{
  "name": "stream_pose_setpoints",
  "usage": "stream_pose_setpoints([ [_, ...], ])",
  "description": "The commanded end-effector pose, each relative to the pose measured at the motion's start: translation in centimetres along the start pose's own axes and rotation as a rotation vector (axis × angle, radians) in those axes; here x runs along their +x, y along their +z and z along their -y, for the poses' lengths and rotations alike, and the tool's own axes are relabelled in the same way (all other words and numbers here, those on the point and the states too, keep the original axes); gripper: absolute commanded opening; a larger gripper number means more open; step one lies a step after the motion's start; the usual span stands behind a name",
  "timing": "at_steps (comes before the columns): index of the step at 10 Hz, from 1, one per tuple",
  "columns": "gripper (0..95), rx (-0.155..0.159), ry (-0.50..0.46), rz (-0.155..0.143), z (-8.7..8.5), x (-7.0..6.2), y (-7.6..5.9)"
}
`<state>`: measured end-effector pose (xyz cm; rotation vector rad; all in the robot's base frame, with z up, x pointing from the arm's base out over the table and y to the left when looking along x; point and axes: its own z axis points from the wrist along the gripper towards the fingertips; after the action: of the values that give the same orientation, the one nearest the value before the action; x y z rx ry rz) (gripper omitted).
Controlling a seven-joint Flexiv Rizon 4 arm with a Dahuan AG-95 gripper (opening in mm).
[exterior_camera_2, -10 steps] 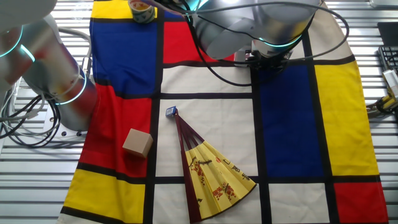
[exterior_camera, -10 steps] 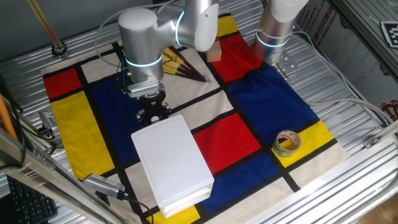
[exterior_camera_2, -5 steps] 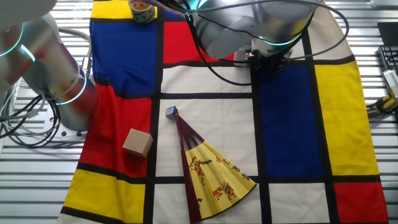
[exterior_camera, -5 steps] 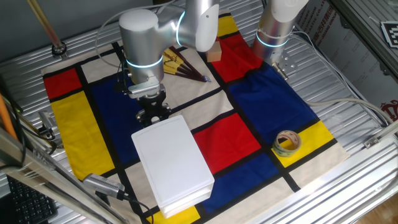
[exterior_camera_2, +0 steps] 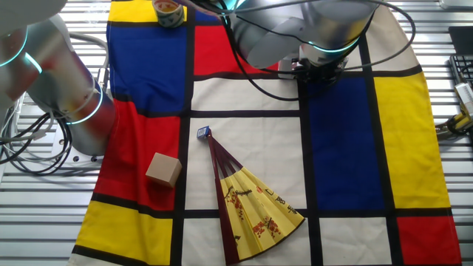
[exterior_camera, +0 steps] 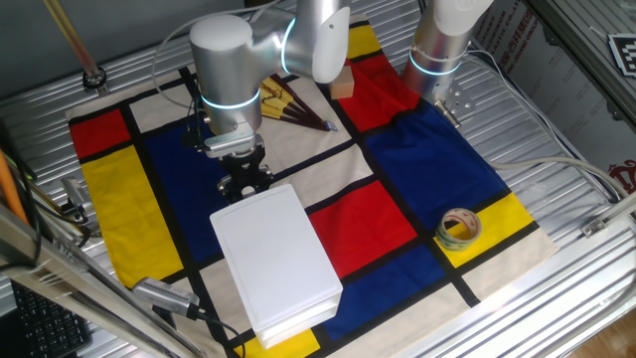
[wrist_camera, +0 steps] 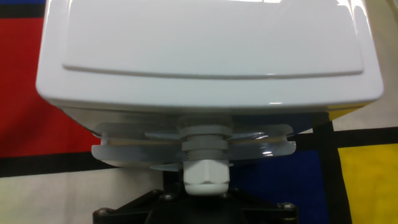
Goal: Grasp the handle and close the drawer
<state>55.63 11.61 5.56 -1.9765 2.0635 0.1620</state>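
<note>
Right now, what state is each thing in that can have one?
white plastic sliding drawer: nearly in, front rim proud of the flat white box.
tiny white plastic knob handle: right at the claw, grip unclear.
claw: open or shut, cannot tell.
yellow paper folding fan: spread open, lying flat.
yellow tape roll: lying flat.

two high fixed views from opposite sides, sharing the cloth (exterior_camera: 427,159), hand view close on box (wrist_camera: 205,56)

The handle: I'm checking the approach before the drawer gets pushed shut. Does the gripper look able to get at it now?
Probably yes. In the hand view the handle juts from the drawer straight ahead of the gripper, with nothing between them. Whether the fingers already hold it cannot be told.
</note>
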Motion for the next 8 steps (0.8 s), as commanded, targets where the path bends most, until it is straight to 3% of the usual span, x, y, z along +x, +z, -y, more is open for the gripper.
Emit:
stream_pose_setpoints([
  [1,0.0,-0.001,0.006,0.01,0.02,-0.06,-0.08],
  [8,0.0,0.014,0.021,0.041,-0.01,-0.29,0.07],
])
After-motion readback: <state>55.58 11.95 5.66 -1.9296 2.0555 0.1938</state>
